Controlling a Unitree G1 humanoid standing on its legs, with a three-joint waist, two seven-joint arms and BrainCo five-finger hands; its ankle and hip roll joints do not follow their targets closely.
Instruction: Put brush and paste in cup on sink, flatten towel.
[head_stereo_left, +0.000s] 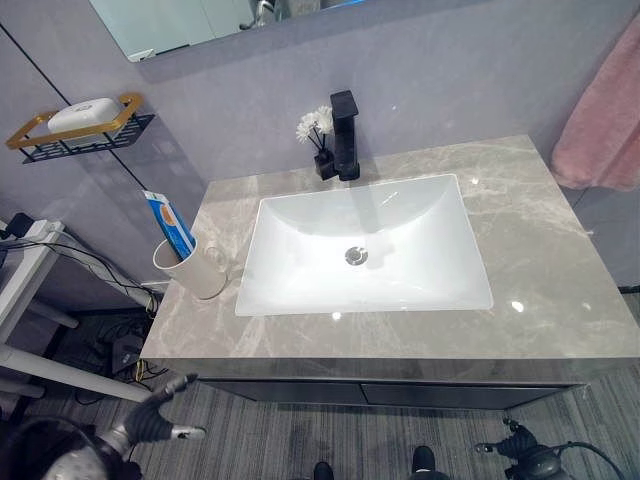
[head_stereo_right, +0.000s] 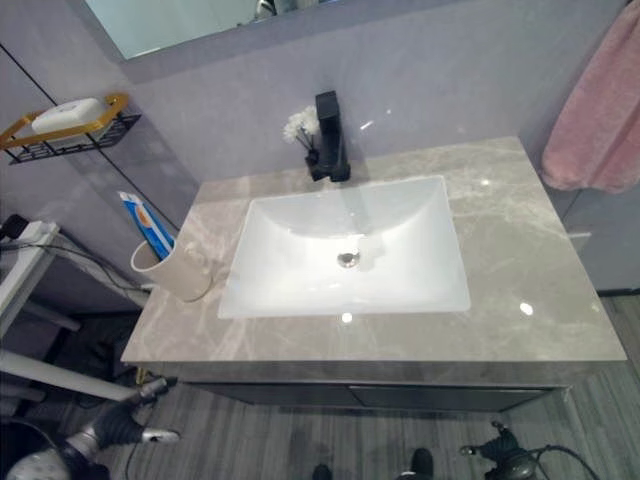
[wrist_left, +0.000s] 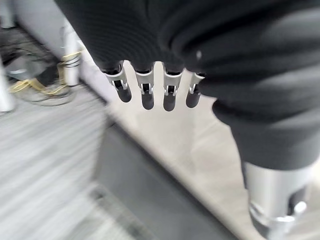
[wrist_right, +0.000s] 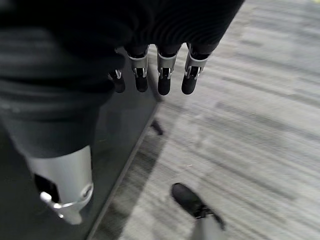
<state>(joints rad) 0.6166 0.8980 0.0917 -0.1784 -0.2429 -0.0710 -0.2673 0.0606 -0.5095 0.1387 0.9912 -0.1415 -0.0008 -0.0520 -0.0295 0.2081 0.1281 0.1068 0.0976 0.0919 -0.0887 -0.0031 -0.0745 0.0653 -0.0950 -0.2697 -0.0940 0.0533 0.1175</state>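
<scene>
**Now the cup looks loaded; it is still next**

Seemingly the first part is still under way: the cup (head_stereo_left: 190, 268) stands on the counter (head_stereo_left: 560, 300), just beside the left edge of the basin (head_stereo_left: 365, 245), with the blue and white paste tube (head_stereo_left: 168, 222) standing up out of it and leaning away from the basin; whether the brush is in there too I cannot tell, since only the tube shows above the rim.

My left hand (head_stereo_left: 160, 405) hangs below the counter's front edge, on the cup's side of the basin, fingers straight and relaxed, nothing in them; my right hand (head_stereo_left: 520, 455) hangs low on the far side of the basin, also below the counter, fingers loosely extended and empty.

So I judge the step in hand to be my left hand's reach toward the cup; the pink towel (head_stereo_left: 605, 115) hangs beyond the counter's right end, well apart from the basin and bunched in folds; the next move calls for raising my left hand to the counter by the cup, keeping clear of the black tap (head_stereo_left: 345, 135) and the small flower vase (head_stereo_left: 320, 140) behind the basin.

The tube carries printing, too small for me to read; a soap bar sits on the wall shelf (head_stereo_left: 75, 125) beyond the cup.
</scene>
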